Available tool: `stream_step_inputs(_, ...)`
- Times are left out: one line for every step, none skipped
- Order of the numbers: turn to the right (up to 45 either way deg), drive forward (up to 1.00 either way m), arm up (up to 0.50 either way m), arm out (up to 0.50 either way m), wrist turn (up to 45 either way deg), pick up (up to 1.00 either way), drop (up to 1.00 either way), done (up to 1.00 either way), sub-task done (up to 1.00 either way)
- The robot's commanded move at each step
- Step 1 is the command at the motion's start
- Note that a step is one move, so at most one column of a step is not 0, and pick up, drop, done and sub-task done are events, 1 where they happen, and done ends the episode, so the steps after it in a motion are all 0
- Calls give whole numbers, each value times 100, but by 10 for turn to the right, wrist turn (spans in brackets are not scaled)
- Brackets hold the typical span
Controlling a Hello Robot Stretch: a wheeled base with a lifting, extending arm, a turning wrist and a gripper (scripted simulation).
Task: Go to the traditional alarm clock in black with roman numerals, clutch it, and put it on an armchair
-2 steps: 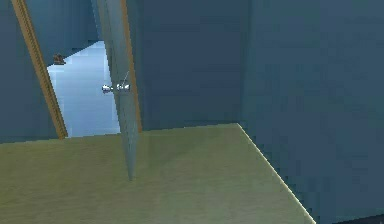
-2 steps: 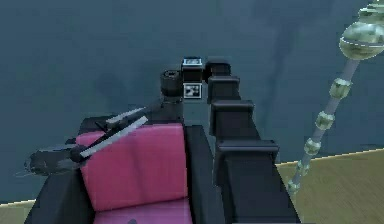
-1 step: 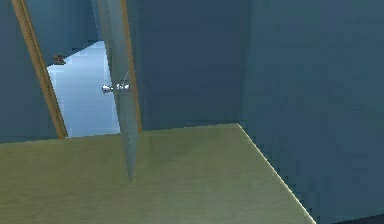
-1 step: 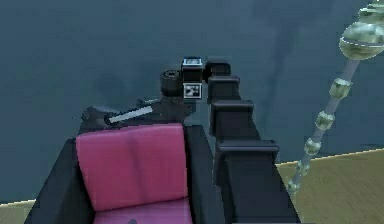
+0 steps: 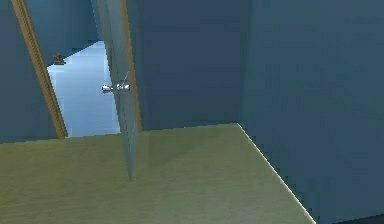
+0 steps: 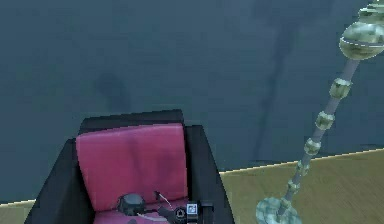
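1. Your gripper (image 6: 148,203) sits at the arm side view's bottom edge, just left of a white marker square (image 6: 190,211). The seat cushion lies right behind it, so you cannot tell whether it holds anything or how its fingers stand.
2. A dark rounded blob (image 6: 130,204) lies at the gripper, over the seat. It is too small for you to tell whether it is the clock or the gripper's own body.
3. The armchair (image 6: 62,180) has a black frame and pink-red cushions. Its back cushion (image 6: 130,160) stands upright behind the seat, and its black arms close the seat in on both sides.
4. To the armchair's right you have a strip of tan floor (image 6: 345,185). The base of a floor lamp (image 6: 318,120) stands there near the chair's arm, and its beaded stem rises to the top right corner.
5. A dark blue wall (image 6: 200,60) runs behind both chair and lamp.
6. In the forward view, open tan flooring (image 5: 150,180) lies ahead of you. A blue side wall (image 5: 310,100) bounds it on the right, its foot running diagonally down to the bottom right.
7. Left of centre, a door (image 5: 112,50) stands ajar, nearly edge-on, with a metal handle (image 5: 117,88).
8. Between the door and the wooden frame (image 5: 38,75) is the way through.
9. Past it, a paler floor (image 5: 85,105) shows, with a small reddish thing (image 5: 60,59) far back.
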Motion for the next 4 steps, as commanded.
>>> stream_step_inputs(0,0,-32,0,0,0,0,0,0)
stream_step_inputs(0,0,0,0,0,0,100,0,0)
stream_step_inputs(0,0,10,0,0,0,0,0,0)
stream_step_inputs(0,0,0,-8,0,0,0,0,0)
